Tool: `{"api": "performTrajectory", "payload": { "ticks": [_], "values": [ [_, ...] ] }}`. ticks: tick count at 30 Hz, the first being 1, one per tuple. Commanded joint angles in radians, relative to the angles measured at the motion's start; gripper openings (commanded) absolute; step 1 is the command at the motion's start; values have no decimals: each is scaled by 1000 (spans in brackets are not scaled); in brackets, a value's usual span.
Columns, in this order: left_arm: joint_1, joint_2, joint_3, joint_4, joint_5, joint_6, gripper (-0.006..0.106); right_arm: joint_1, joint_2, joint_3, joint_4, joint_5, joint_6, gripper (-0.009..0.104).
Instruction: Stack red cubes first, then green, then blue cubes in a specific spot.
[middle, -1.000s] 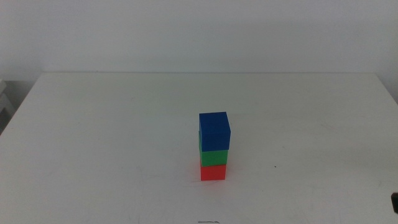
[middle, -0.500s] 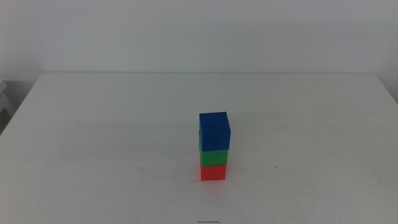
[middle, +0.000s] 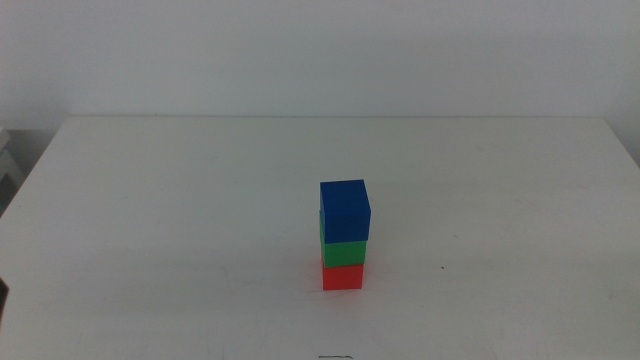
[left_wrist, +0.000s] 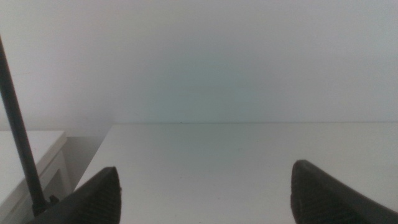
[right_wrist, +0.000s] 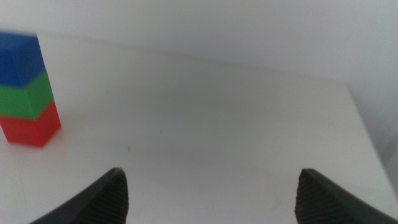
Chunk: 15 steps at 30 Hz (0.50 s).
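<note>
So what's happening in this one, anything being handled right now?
Nothing is being handled. The red cube sits on the white table, the green cube on it and the blue cube on top, a finished three-high stack. Both arms are pulled back out of the middle view, but for a dark tip of the left gripper at its left edge. The left tool is open over bare tabletop; the right tool is open, with the stack off to its side.

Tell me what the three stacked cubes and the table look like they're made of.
Red cube, green cube, blue cube: solid-coloured, matte faces with no glare, crisp edges; probably painted wood or plastic, but the look leaves it open. Table: smooth, plain white, faintly dull surface with soft shadows; likely laminate or painted board. Both grippers wait apart from the stack, open.
</note>
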Motion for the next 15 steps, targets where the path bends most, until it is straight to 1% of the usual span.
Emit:
{"api": "performTrajectory", "payload": {
  "ticks": [1, 3, 5, 7, 9, 11, 13, 14, 15],
  "values": [
    [1, -19, 3, -11, -133, -7, 94, -7, 3, 32, -8, -108, -11, 94],
    [1, -19, 36, -11, -181, -7, 94, -7, -2, 66, -8, -140, -11, 94],
    [1, -19, 78, -11, -228, -7, 94, -7, -5, 100, -12, -206, -11, 94],
    [1, -19, 121, -11, -258, -7, 94, -8, -6, 138, -21, -310, -11, 94],
    [1, -19, 152, -11, -272, -7, 94, -8, -6, 177, -46, -423, -11, 94],
    [1, -19, 175, -11, -266, -7, 94, -8, -6, 219, -49, -544, -11, 94],
    [1, -19, 192, -11, -269, -7, 94, -12, -6, 254, -49, -629, -11, 94],
    [1, -19, 201, -11, -267, -7, 94, -23, -6, 265, -49, -647, -11, 94],
    [1, -19, 203, -11, -264, -7, 94, -36, -6, 265, -49, -628, -11, 94]
  ]
}}
